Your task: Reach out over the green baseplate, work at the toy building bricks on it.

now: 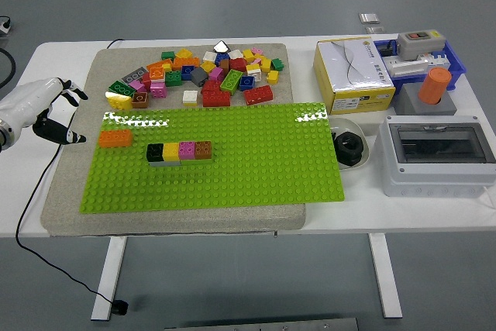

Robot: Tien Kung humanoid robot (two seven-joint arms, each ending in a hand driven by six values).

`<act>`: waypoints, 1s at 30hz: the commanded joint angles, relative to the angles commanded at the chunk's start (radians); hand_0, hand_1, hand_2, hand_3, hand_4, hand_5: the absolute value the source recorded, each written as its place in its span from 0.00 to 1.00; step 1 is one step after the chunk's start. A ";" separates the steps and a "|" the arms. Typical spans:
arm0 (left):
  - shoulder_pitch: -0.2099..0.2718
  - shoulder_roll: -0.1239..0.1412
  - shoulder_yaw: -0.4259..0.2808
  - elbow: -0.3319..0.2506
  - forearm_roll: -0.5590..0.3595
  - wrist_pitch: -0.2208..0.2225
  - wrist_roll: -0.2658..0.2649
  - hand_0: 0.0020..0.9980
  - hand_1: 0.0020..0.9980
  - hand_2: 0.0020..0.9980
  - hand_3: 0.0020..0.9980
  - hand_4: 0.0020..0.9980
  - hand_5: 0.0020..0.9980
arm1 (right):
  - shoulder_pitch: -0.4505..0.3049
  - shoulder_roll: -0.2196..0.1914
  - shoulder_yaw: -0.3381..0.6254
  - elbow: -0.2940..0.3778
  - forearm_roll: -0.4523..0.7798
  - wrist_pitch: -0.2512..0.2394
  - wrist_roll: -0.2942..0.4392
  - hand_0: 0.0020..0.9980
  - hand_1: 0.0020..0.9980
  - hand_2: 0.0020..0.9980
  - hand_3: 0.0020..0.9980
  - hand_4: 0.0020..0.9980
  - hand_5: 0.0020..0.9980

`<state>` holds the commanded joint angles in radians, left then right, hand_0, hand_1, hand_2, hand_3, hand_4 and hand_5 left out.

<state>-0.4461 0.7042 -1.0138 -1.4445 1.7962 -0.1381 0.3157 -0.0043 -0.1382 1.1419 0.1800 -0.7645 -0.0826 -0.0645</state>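
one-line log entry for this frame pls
left hand: open, empty, off baseplate's left edge | orange brick: on baseplate, left edge, apart from brick row | right hand: not in view

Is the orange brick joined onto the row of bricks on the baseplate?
No: the orange brick sits apart at the green baseplate's left edge, a gap from the row.

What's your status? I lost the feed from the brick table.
Left robot hand open, off the green baseplate. Orange brick at its left edge, apart from the brick row. Nothing in the way.
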 joint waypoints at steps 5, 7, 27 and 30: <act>0.043 0.046 0.008 0.029 0.012 0.056 -0.080 0.22 0.04 0.05 0.90 0.96 0.00 | 0.001 -0.001 0.000 0.000 0.003 0.000 0.000 0.63 0.47 0.62 0.71 0.76 0.89; 0.060 0.057 -0.001 0.041 0.030 0.087 -0.119 0.22 0.04 0.05 0.90 0.96 0.00 | 0.002 -0.002 0.001 0.000 0.002 0.000 0.000 0.63 0.47 0.62 0.71 0.76 0.89; -0.090 0.207 0.213 0.179 -0.163 0.107 -0.420 0.12 0.00 0.00 0.62 0.89 0.00 | 0.013 -0.007 0.030 0.000 -0.023 0.003 -0.010 0.63 0.47 0.62 0.72 0.76 0.89; -0.138 0.214 0.253 0.181 -0.185 0.090 -0.431 0.12 0.00 0.00 0.62 0.89 0.00 | 0.016 -0.008 0.031 0.000 -0.027 0.002 -0.012 0.63 0.47 0.62 0.72 0.76 0.89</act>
<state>-0.5842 0.9184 -0.7612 -1.2636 1.6113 -0.0481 -0.1151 0.0117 -0.1462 1.1731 0.1800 -0.7913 -0.0802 -0.0766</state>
